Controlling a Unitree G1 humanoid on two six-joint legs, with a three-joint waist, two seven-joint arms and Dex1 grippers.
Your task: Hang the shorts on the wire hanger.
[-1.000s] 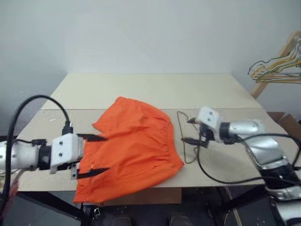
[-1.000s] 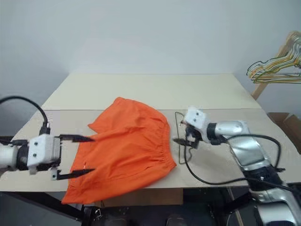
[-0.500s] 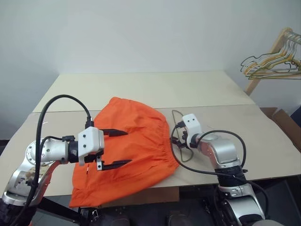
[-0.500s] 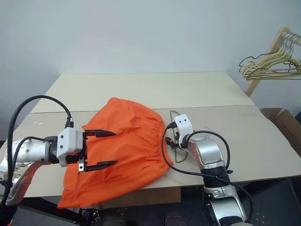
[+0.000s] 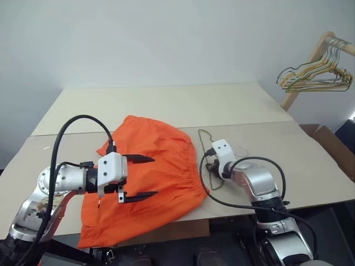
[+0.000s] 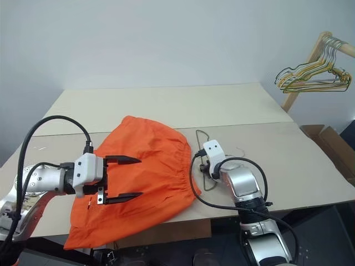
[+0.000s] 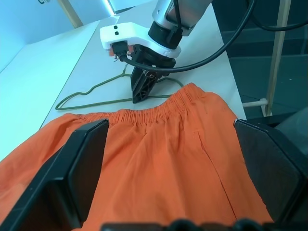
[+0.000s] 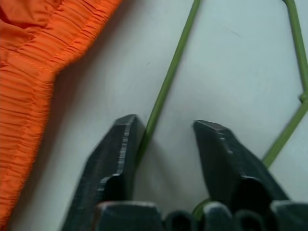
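Note:
The orange shorts [image 5: 161,166] lie spread on the table, waistband toward the right. The thin wire hanger [image 6: 198,137] lies flat just right of the waistband. My left gripper [image 5: 154,176] hovers open over the shorts' left half, fingers pointing right, holding nothing. My right gripper [image 8: 166,127] points down at the table on the hanger [image 8: 175,62]. Its fingers stand narrowly apart astride one wire, which lies against one finger's inner edge. The left wrist view shows the right gripper [image 7: 140,94] planted on the hanger [image 7: 91,91] by the waistband.
The pale table [image 5: 166,102] has a seam across its middle and open surface behind and to the right. A wooden rack with several wire hangers [image 5: 310,77] stands at the far right. A cardboard box [image 5: 333,145] sits beyond the table's right edge.
The camera has swung to the right. My right gripper has dropped onto the table at the hanger, tipped downward, and its fingers have narrowed. My left gripper has edged right over the shorts, still open.

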